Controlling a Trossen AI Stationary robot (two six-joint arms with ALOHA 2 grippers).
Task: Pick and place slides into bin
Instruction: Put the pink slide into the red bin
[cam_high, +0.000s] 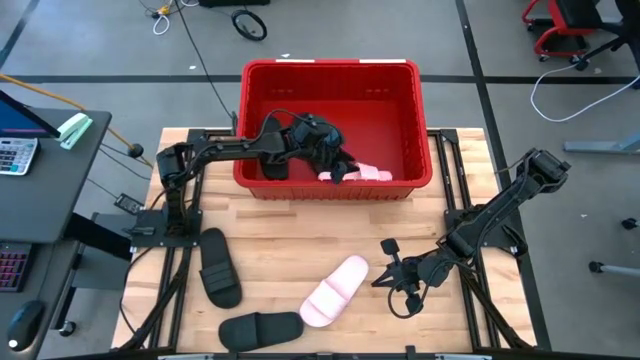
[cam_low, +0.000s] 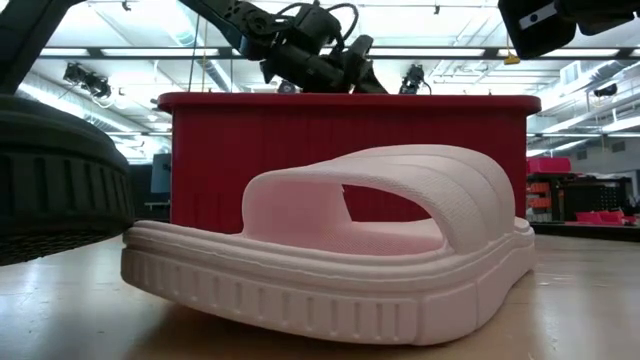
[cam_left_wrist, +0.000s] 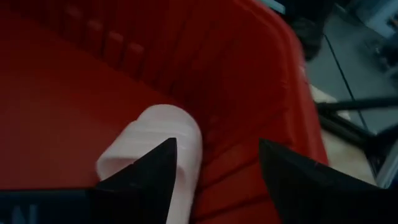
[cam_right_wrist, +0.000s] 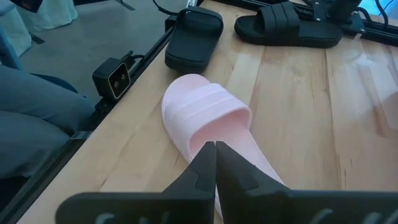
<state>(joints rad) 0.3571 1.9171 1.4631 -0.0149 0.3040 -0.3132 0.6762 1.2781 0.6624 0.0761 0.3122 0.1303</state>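
From above, the red ribbed bin (cam_high: 330, 125) is seen at the table's far edge with a pale pink slide (cam_high: 368, 173) inside against its near wall, the left gripper (cam_high: 335, 158) held over it with fingers apart. On the wood, a second pink slide (cam_high: 335, 291) with a broad ridged strap and two matte black slides (cam_high: 219, 266) (cam_high: 261, 327) are seen. In the right wrist view, the right gripper (cam_right_wrist: 215, 163) is shown closed and empty above the pink slide (cam_right_wrist: 211, 127).

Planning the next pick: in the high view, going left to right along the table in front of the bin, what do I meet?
Black slide → second black slide → pink slide → right gripper, shut. The left gripper is up over the red bin, out of this row.
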